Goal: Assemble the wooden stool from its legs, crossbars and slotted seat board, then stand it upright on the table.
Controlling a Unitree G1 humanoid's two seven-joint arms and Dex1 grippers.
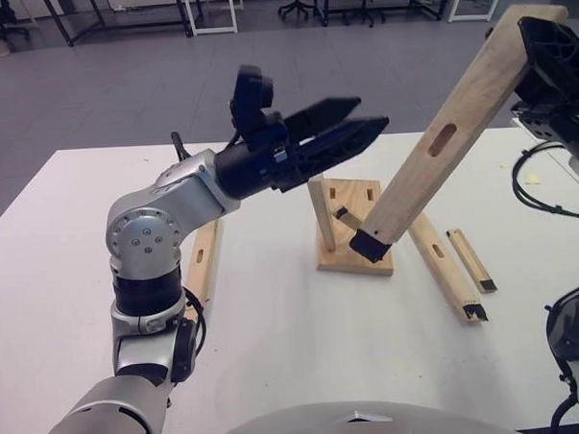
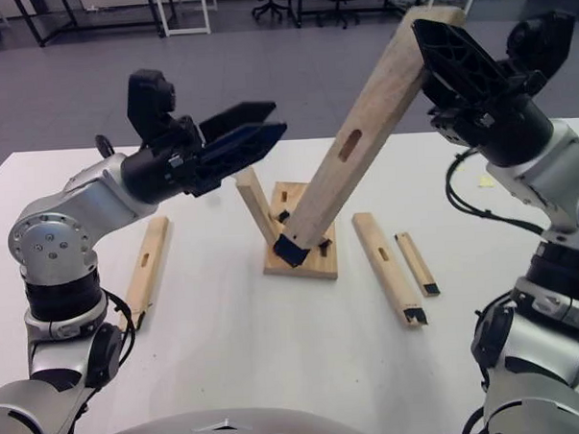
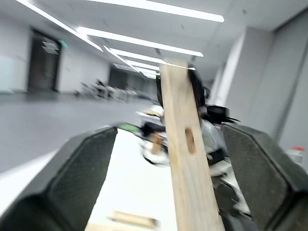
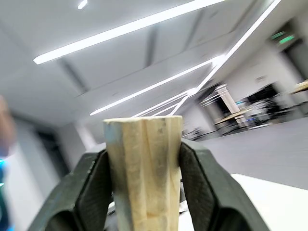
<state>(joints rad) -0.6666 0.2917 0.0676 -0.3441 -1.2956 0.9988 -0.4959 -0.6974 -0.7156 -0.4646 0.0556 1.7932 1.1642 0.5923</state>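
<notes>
Stool leg (image 2: pixel 349 147) held slanted over the seat board (image 1: pixel 355 263), right gripper (image 2: pixel 443 49) clamped on its top end.
Nearest on the table (image 1: pixel 305 351), right of the board, lie a loose slotted leg (image 1: pixel 445 268) and a short crossbar (image 1: pixel 471 259) just beside it; another leg (image 1: pixel 203 261) lies to the left, under the left arm. The board lies flat mid-table with one short leg (image 1: pixel 320 212) standing tilted on it. The held leg's black-capped lower tip hangs in the air above the board. Left gripper (image 1: pixel 362 118) hangs raised above the table, fingers apart, holding nothing, pointing at the slanted leg.
</notes>
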